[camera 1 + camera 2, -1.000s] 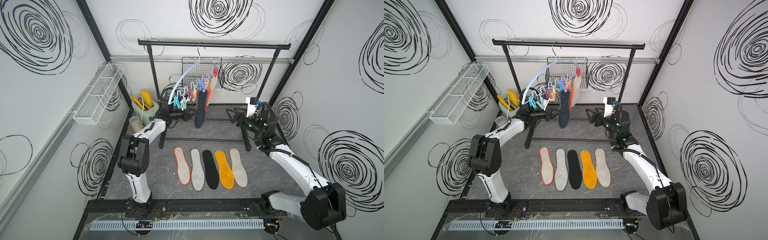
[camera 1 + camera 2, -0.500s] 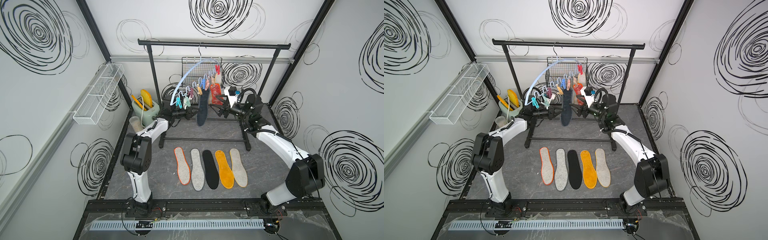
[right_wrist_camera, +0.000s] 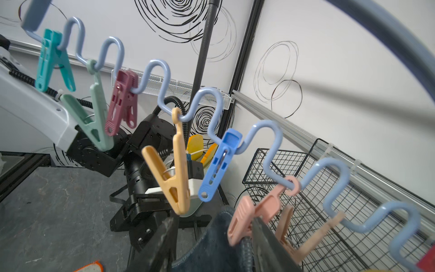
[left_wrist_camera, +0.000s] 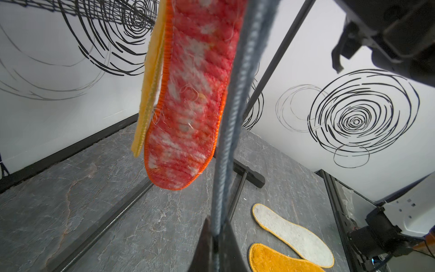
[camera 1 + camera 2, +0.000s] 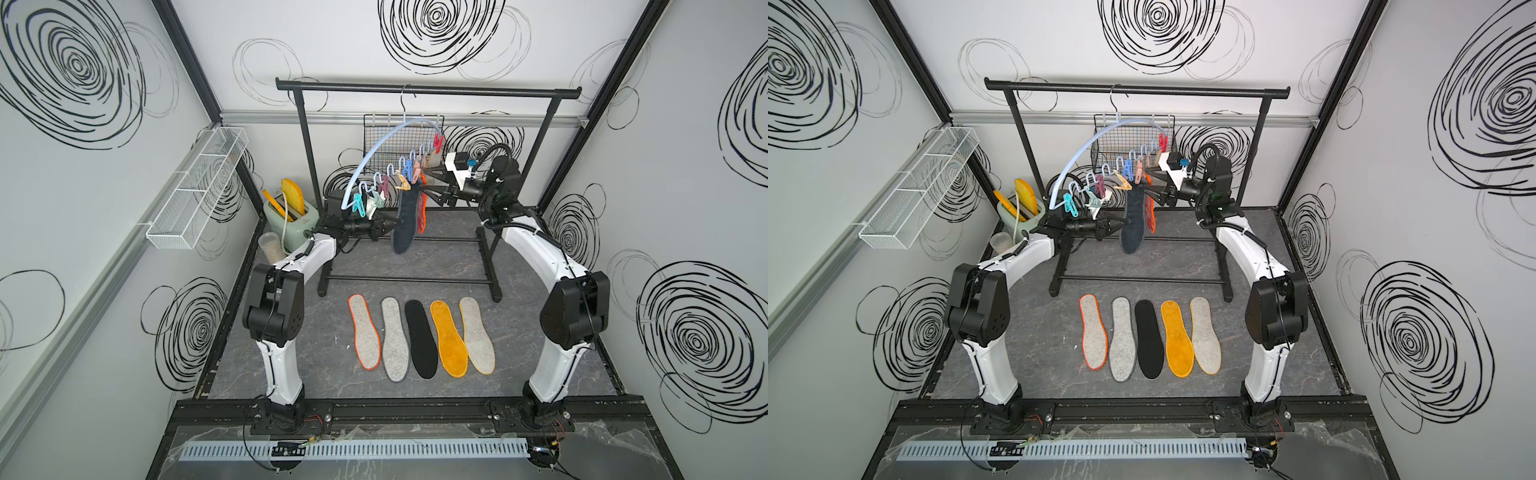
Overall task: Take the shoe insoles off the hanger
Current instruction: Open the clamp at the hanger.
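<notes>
The pale blue hanger (image 5: 374, 160) (image 5: 1077, 151) hangs tilted on the rack, pegs along its wavy bar (image 3: 270, 131). A dark grey insole (image 5: 405, 224) (image 5: 1133, 226) hangs from a pink peg (image 3: 240, 221). My left gripper (image 5: 388, 226) (image 4: 216, 235) is shut on the dark insole's edge (image 4: 235, 106). My right gripper (image 5: 422, 183) (image 3: 215, 242) is open, its fingers either side of the pink peg and the insole's top; one finger touches the peg. Behind hang a red-mottled insole (image 4: 188, 106) (image 5: 423, 208) and a yellow one (image 4: 150, 82). Several insoles (image 5: 422, 336) (image 5: 1148, 336) lie in a row on the floor.
The black rack (image 5: 424, 89) carries the hanger; its base bars cross the floor behind the row. A black mesh basket (image 5: 395, 137) hangs on the back wall. A green toaster (image 5: 286, 216) and a cup (image 5: 270, 245) stand at the back left under a white wire shelf (image 5: 199, 187).
My right arm has swung in from the right to the hanger and its jaws have narrowed around the pink peg. The left gripper keeps its hold on the dark insole.
</notes>
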Controlling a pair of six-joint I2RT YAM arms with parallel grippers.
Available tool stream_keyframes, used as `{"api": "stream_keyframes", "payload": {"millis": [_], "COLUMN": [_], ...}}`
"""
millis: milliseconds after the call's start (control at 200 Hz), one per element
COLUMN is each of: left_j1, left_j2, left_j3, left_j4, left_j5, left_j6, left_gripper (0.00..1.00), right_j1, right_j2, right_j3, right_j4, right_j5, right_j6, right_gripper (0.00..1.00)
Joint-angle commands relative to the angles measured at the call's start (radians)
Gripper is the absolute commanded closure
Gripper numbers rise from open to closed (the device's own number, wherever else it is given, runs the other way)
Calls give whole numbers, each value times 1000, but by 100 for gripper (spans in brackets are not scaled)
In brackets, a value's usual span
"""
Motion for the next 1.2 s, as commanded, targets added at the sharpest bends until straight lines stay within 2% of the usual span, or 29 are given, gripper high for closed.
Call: {"api": "stream_keyframes", "payload": {"millis": [0, 250, 535, 635, 705, 1025, 1195], "left_j1": [9, 19, 22, 21, 24, 22, 24], "left_j2": [17, 9, 20, 21, 23, 21, 18], "left_j3": [49, 53, 53, 54, 55, 55, 51], "left_j4": [-43, -55, -52, -52, -52, -63, -66], "left_j5": [38, 58, 65, 62, 63, 64, 58], "left_j6": [61, 67, 68, 68, 68, 70, 73], "left_gripper": [100, 100, 100, 100, 100, 100, 100], "right_j1": [-9, -16, -21, -17, -8, 26, 26], "right_j2": [63, 186, 245, 259, 268, 294, 288], "right_j3": [108, 256, 328, 338, 347, 380, 377], "right_j4": [-64, -69, -4, 66, 91, 46, 44], "right_j5": [-73, -107, -157, -190, -197, -206, -202], "right_j6": [-11, 59, 141, 211, 247, 240, 238], "right_gripper": [45, 46, 46, 47, 50, 62, 73]}}
